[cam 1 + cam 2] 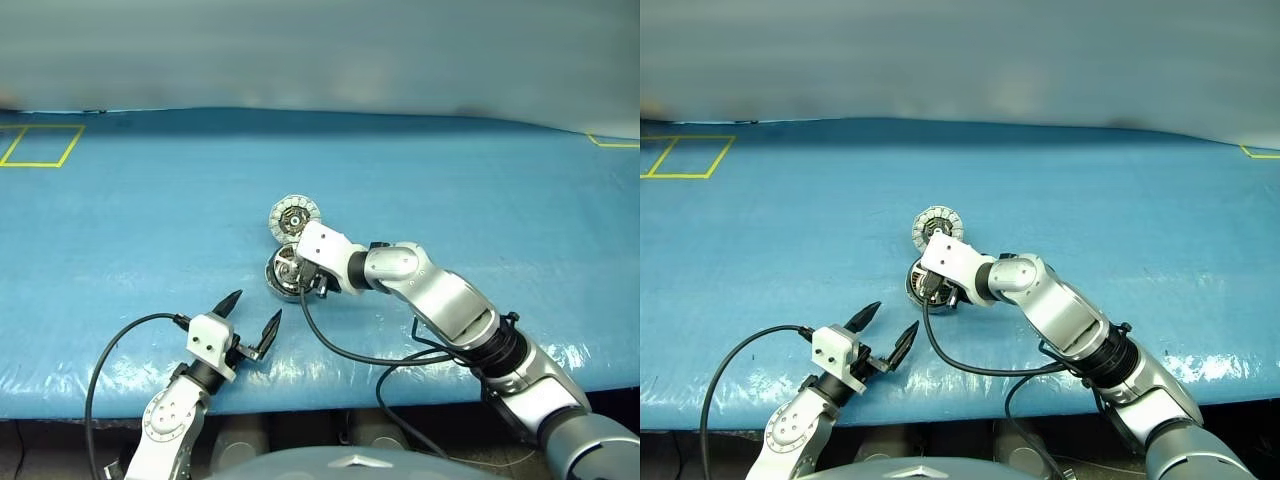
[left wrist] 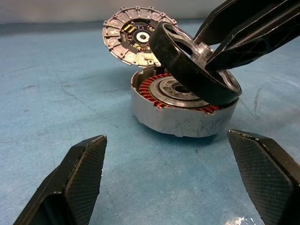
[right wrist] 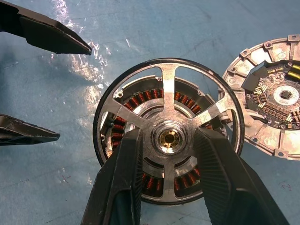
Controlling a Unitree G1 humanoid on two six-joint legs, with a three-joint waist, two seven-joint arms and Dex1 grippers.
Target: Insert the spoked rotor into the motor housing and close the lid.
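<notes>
Spoked rotor held tilted over the open motor housing; lid lying just behind.

Head views: the right gripper (image 1: 300, 268) reaches over the motor housing (image 1: 283, 272) on the blue table cover (image 1: 150, 220); the lid (image 1: 294, 214) lies just beyond the housing, ribbed face up. The left gripper (image 1: 250, 318) hangs nearer the robot than the housing, jaws spread wide, holding nothing.
Left wrist view: the spoked rotor (image 2: 187, 63) sits pinched at its hub by the right gripper's fingers (image 2: 243, 40), tilted, its lower rim at the housing's right edge. The housing holds copper windings around a silver hub; the rotor is not yet seated.
Right wrist view: rotor hub nearly concentric over the housing; judged next need is levelling and lowering it straight along the housing's axis.
</notes>
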